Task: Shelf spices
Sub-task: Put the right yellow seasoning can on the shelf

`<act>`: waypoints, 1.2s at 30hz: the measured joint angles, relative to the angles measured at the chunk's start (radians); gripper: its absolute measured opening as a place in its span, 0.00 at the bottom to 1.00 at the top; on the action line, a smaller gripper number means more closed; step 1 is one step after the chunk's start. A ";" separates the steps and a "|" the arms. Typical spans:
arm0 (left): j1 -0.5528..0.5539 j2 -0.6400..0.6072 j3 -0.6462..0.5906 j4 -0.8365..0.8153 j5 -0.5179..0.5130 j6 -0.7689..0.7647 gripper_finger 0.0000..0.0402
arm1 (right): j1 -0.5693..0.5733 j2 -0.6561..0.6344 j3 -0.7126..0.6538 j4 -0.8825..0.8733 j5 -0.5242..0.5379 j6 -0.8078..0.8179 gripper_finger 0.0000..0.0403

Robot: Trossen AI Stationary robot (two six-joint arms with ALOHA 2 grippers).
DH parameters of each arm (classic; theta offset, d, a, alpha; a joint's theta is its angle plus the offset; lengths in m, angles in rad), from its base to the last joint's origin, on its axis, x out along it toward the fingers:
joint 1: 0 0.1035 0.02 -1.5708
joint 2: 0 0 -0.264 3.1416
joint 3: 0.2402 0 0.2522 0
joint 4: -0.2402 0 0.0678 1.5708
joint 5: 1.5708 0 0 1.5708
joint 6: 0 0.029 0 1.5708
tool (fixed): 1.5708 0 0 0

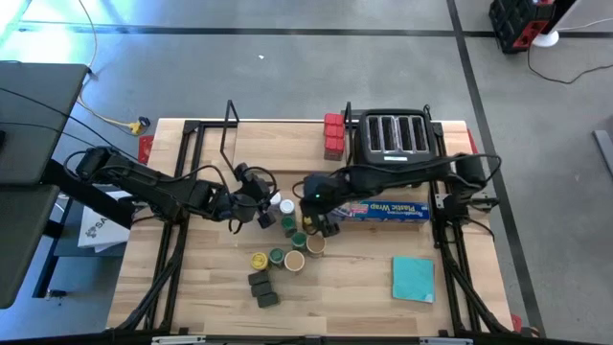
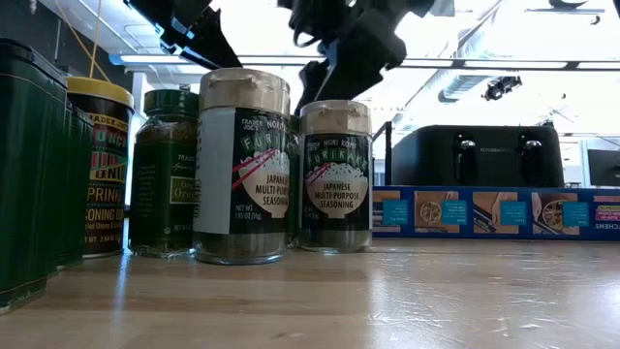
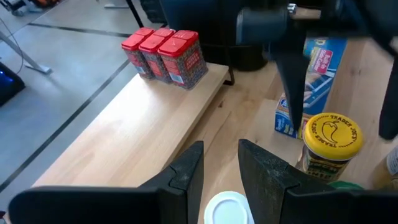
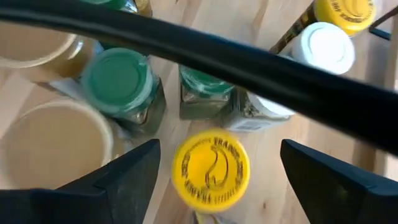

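Note:
The spices stand in a cluster (image 1: 287,240) at mid table: jars with yellow, green, tan and white lids, and dark grey blocks (image 1: 261,287) near the front. Three red tins (image 3: 165,53) stand on the shelf's pale board (image 3: 137,130) at the table's far edge. My left gripper (image 3: 221,171) is nearly closed, its fingers just above a white-lidded jar (image 3: 227,208). My right gripper (image 4: 214,171) is open wide, with a yellow-lidded jar (image 4: 210,168) between its fingers, a gap on each side. In the low view two tan-lidded jars (image 2: 242,165) stand in front, with both grippers above them.
A black four-slot toaster (image 1: 393,134) stands at the far edge beside the red tins. The long blue wrap box (image 1: 383,209) lies in front of it, under my right arm. A teal pad (image 1: 412,278) lies near the front right. Bare wood lies front left.

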 joint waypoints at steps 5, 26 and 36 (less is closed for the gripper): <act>0.000 0.000 0.000 -0.002 0.000 -0.006 0.23 | 0.000 0.045 0.018 -0.013 0.050 0.000 0.82; -0.005 0.000 0.000 -0.008 0.000 -0.008 0.23 | -0.026 0.075 0.022 -0.045 0.006 0.061 0.60; -0.007 0.000 0.000 -0.012 0.007 -0.017 0.23 | -0.026 0.090 0.042 -0.033 0.001 0.064 0.58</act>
